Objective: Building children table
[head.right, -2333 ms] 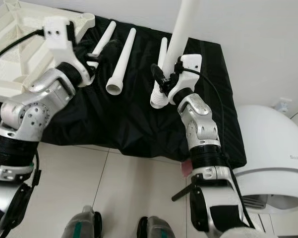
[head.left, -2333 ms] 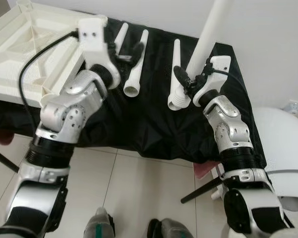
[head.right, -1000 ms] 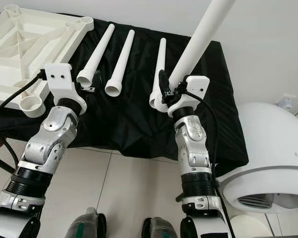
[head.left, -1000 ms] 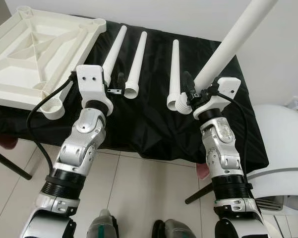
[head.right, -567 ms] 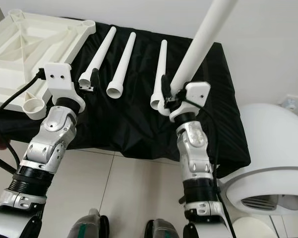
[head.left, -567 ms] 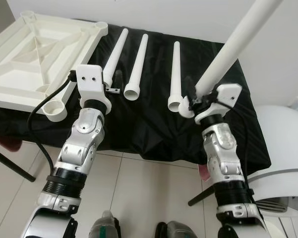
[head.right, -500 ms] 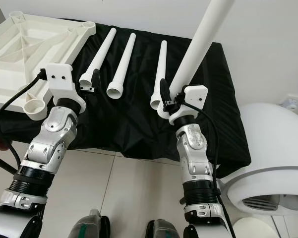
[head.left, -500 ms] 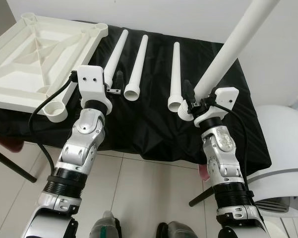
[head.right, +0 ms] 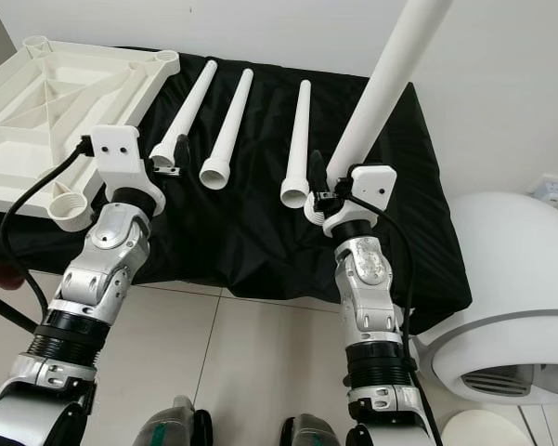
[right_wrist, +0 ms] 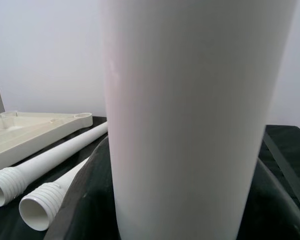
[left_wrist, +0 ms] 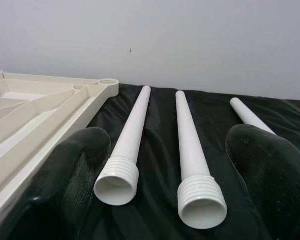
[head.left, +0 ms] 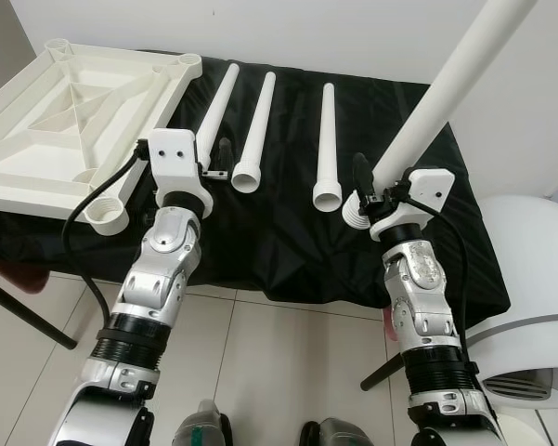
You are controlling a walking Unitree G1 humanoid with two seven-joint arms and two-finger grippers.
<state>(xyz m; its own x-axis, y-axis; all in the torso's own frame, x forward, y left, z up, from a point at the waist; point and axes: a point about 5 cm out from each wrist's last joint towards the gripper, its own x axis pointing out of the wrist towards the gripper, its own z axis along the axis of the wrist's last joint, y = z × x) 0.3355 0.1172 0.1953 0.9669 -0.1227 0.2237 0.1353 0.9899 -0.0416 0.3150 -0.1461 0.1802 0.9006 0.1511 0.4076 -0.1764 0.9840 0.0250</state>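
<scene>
While the upturned white tabletop lies at the far left of the black-draped surface, its threaded corner socket sits just left of the left gripper and well across from the right gripper, which is clamped on the table leg it carries. That leg stands tilted, its long axis rising up and away to the right from the fingers, its threaded end low beside them. Judged from here, the coming move turns on carrying this leg leftward to a socket, and the left arm is the nearer of the two to the tabletop. Three more legs lie ahead of the grippers on the cloth, side by side with threaded ends toward the robot: the left leg and middle leg fall between the spread, empty fingers of the left gripper, the third leg between the two grippers. The tabletop's ribbed underside holds nothing; no leg is yet screwed in.
</scene>
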